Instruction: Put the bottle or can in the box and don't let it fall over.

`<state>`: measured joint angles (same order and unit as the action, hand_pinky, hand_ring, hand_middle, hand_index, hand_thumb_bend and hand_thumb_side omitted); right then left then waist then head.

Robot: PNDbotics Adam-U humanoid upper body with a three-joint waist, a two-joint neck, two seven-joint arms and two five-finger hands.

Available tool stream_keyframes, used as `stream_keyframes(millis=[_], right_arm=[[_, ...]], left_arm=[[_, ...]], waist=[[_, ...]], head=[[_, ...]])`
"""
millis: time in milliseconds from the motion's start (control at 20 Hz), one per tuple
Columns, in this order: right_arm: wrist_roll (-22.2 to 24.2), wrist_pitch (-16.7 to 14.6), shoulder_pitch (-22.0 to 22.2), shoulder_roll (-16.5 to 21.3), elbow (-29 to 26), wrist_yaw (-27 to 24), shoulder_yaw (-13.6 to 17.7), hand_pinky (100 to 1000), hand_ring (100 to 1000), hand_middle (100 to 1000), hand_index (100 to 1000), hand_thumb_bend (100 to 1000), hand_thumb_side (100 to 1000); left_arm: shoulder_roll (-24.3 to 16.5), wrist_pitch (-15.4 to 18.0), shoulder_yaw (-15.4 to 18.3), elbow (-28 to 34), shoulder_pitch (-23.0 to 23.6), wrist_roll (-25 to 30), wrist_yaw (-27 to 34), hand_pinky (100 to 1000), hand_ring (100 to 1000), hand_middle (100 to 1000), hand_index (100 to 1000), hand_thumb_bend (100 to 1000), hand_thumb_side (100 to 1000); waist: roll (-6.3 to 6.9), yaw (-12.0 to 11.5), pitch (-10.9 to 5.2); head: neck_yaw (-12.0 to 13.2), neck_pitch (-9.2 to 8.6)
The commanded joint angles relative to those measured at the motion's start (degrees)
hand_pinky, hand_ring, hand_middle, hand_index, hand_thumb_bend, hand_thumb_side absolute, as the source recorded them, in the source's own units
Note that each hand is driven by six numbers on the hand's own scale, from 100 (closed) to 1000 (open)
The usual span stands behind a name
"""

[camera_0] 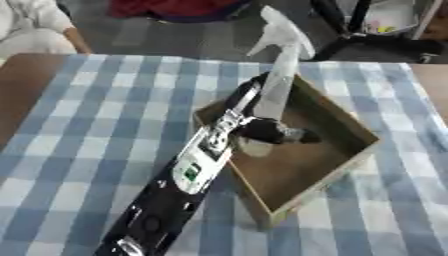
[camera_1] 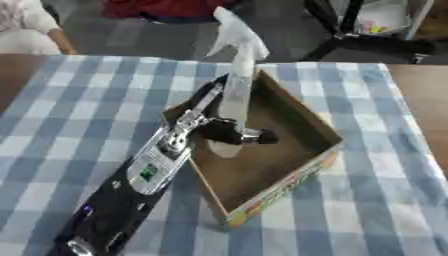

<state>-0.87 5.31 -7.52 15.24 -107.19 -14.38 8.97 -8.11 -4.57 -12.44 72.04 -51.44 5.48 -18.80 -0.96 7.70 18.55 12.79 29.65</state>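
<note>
Left arm [camera_0: 179, 185] enters from lower left of frame, runs diagonally up to centre. Left hand [camera_0: 262, 127] sits at frame centre, over the near-left wall of the box [camera_0: 337, 165]; dark fingers [camera_0: 293, 134] curled round the lower body of the spray bottle [camera_0: 276, 82], thumb side hidden. Right hand not visible anywhere.

Bottle is clear/white, trigger head at top centre of frame, standing nearly upright with a slight lean toward upper right. Its base looks to be down inside the box, on or just above the brown floor, left-centre part of the tray; exact contact can't be told.

Progress: judged nearly done, bottle in the box and still held. Left: settle the base flat, let go, back the hand out without knocking it.

Room: box floor to the right and lower right of the bottle is bare. Box walls are low; the left wall is just beside the hand. Checked tablecloth [camera_0: 79, 130] all round the box; table edge at top of frame, well apart.
</note>
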Motion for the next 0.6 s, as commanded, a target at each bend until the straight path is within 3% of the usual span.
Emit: stream_keyframes(millis=[50, 600], right_arm=[[-0.3, 0.0, 0.1, 1.2, -0.7, 0.0, 0.7, 829, 899, 1000, 850, 100, 761], [-0.9, -0.2, 1.2, 1.9, -0.6, -0.1, 1.2, 829, 898, 1000, 850, 100, 754]], left_arm=[[-1.2, 0.1, 0.5, 0.7, -0.4, 0.8, -1.2, 964, 637, 758, 931, 978, 399], [-6.9, -1.5, 1.8, 6.7, 2.3, 1.5, 3.6, 957, 638, 776, 965, 946, 450]], waist=[[-0.08, -0.1, -1.7], [0.16, -1.5, -3.25]], head=[[-0.5, 0.21], [-2.8, 2.3]])
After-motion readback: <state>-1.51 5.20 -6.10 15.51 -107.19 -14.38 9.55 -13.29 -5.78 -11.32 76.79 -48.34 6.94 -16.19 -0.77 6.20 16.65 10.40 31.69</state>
